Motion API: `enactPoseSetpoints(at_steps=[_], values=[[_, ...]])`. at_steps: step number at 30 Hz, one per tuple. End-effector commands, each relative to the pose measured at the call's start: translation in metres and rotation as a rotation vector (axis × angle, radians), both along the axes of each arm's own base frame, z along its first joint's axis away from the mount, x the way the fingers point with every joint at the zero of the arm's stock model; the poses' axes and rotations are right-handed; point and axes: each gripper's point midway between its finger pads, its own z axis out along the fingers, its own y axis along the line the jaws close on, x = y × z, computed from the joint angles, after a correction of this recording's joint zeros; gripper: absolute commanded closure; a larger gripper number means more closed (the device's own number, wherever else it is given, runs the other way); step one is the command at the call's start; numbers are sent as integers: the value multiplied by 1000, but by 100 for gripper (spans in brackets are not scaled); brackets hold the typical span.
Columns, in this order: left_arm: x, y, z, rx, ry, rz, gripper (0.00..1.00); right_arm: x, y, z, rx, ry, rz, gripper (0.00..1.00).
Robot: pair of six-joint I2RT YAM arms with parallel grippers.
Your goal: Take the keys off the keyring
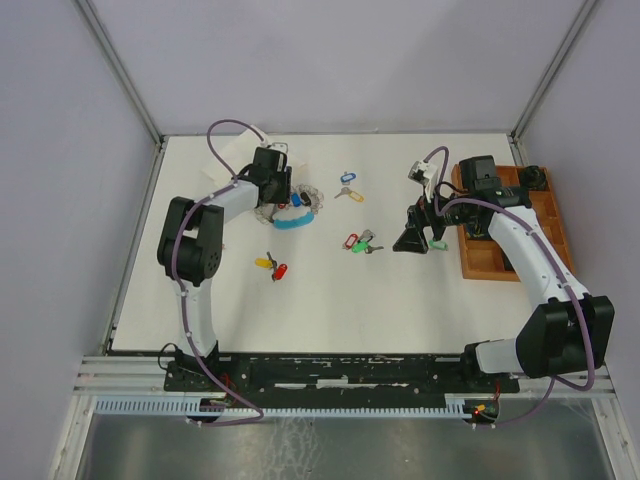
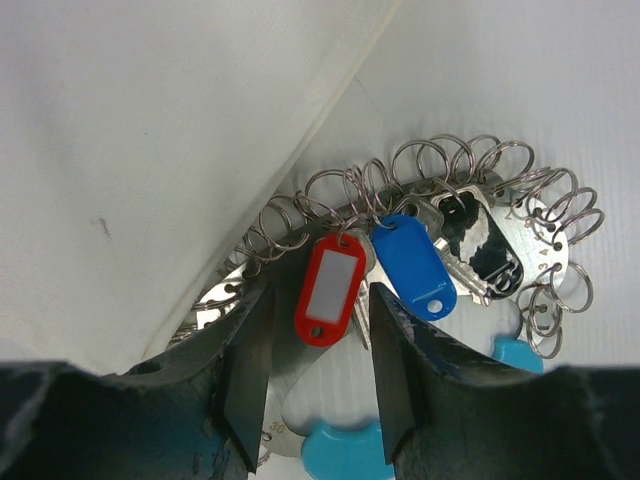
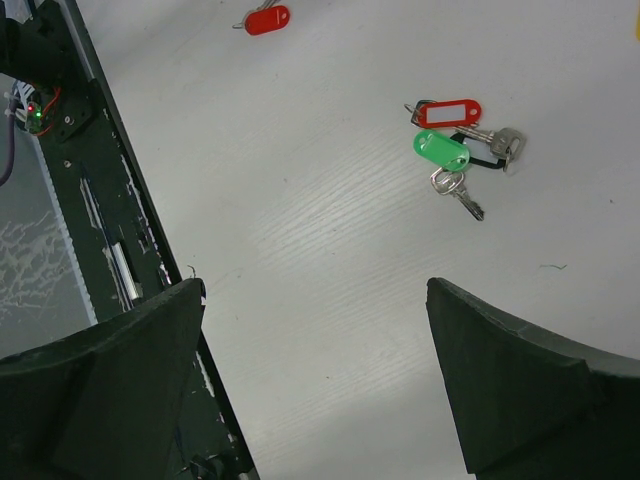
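The keyring (image 1: 297, 213) lies at the back left of the table: a loop of small silver rings (image 2: 440, 165) joined to a light-blue band (image 2: 345, 450). On it hang keys with a red tag (image 2: 327, 288), a blue tag (image 2: 414, 266) and a dark head (image 2: 482, 240). My left gripper (image 2: 320, 305) is low over it. Its jaws stand apart around the lower end of the red tag, with a thin gap on each side. My right gripper (image 1: 420, 236) hovers open and empty over bare table (image 3: 315, 295).
Loose tagged keys lie on the table: a blue-tagged one (image 1: 347, 182), a red and green bunch (image 1: 358, 241) (image 3: 448, 135), and a yellow (image 1: 264, 262) and red pair (image 1: 279, 270). An orange tray (image 1: 506, 262) stands at the right. A white sheet (image 2: 150, 150) lies beside the keyring.
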Motion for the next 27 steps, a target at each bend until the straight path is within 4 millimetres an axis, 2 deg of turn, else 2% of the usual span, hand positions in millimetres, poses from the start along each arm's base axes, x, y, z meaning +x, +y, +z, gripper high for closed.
enactPoseSetpoints(at_steps=[1,5,9,13,18,21,24,27], values=[[25,-10,34,-28,-100,-34,52,5,4,18,23,-62,27,0],[35,-11,47,-9,-130,-42,58,5,5,18,24,-60,30,0],[34,-15,45,-11,-109,-60,62,4,4,18,22,-64,34,0],[25,-39,50,-70,-105,-124,62,4,5,17,24,-59,38,0],[12,-80,60,-179,-105,-234,61,4,7,14,25,-48,45,0],[8,-99,59,-191,-106,-254,61,4,7,12,24,-40,48,0],[8,-110,52,-151,-113,-229,60,4,8,11,23,-36,50,0],[11,-112,46,-78,-134,-177,60,3,8,11,23,-35,52,0]])
